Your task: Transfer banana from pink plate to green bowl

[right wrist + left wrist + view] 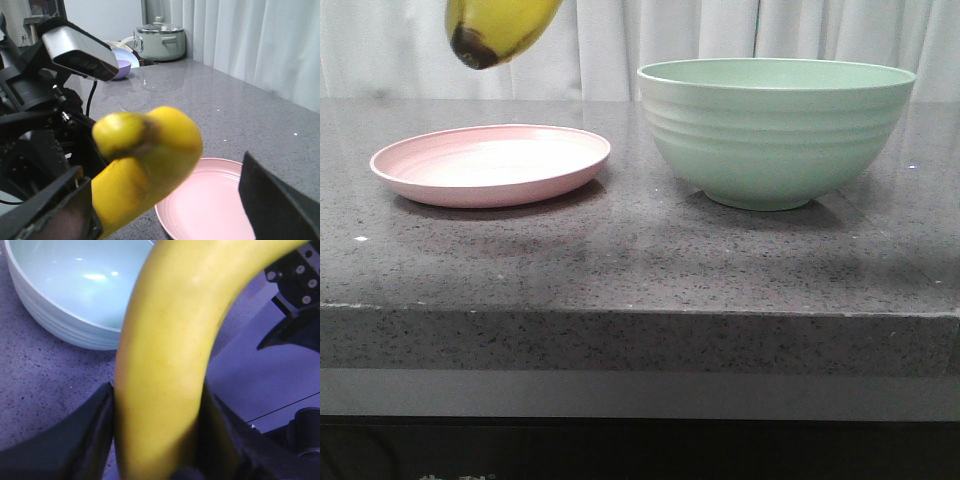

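The banana (505,28) hangs in the air above the pink plate (490,165), with only its dark tip end in the front view. My left gripper (157,415) is shut on the banana (165,365), its dark fingers (75,440) pressing both sides. The green bowl (775,130) stands right of the plate and is empty (75,290). My right gripper (165,190) is open. The banana's tip (145,160) lies between its jaws, close to one finger and apart from the other finger (275,205). The plate (210,205) shows bare below. Neither gripper shows in the front view.
The left arm with its grey camera box (75,50) is close beside my right gripper. A lidded pot (160,37) and a purple bowl (122,62) stand far off on the counter. The counter's front edge (640,310) runs below plate and bowl. Curtains hang behind.
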